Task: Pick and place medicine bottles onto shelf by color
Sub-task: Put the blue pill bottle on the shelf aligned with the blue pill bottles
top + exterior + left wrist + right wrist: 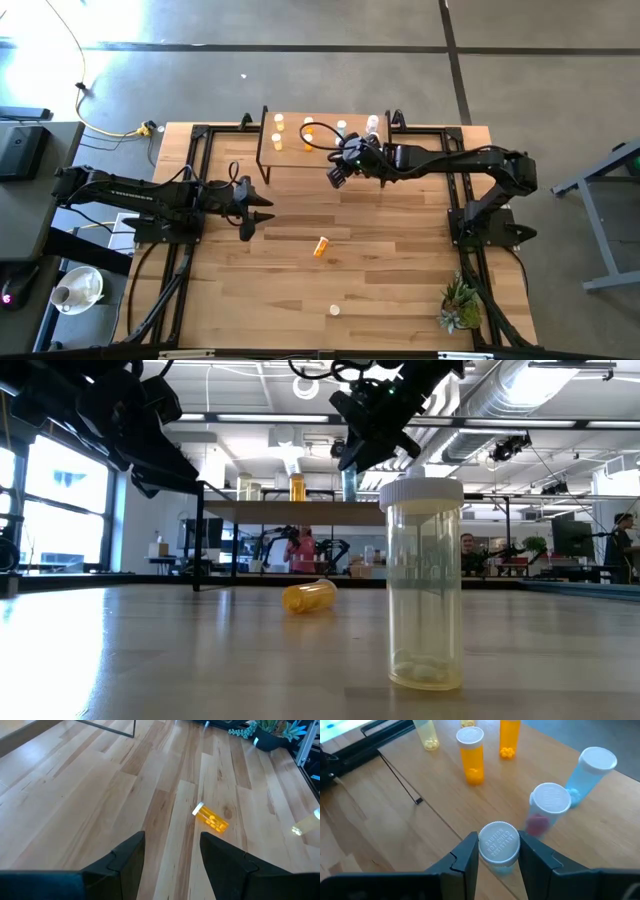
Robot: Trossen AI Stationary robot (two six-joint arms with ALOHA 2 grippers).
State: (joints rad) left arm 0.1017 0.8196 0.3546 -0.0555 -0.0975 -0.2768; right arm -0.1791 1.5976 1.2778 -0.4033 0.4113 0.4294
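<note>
The shelf (290,155) stands at the table's far middle and carries several upright bottles: two yellowish ones (427,735), two orange ones (471,757) (509,740), a pale blue one (590,772) and a pink one (547,807). My right gripper (338,172) is over the shelf's near edge, shut on a white-capped pale bottle (499,845). My left gripper (250,212) is open and empty over the table's left middle. An orange bottle (320,246) lies on its side on the table. A yellowish bottle (335,310) stands upright near the front edge. My right gripper pinches the pale bottle at the sides of its white cap (485,845) between its two fingers, slanting down from the table's right. The bottle stands upright, cap up. The gripper hides its foot, so I cannot tell whether it rests on the shelf.
A small potted plant (460,305) stands at the table's front right corner. The lying orange bottle also shows in the left wrist view (210,818), ahead of my left fingers. Bare wood lies between the shelf and the loose bottles.
</note>
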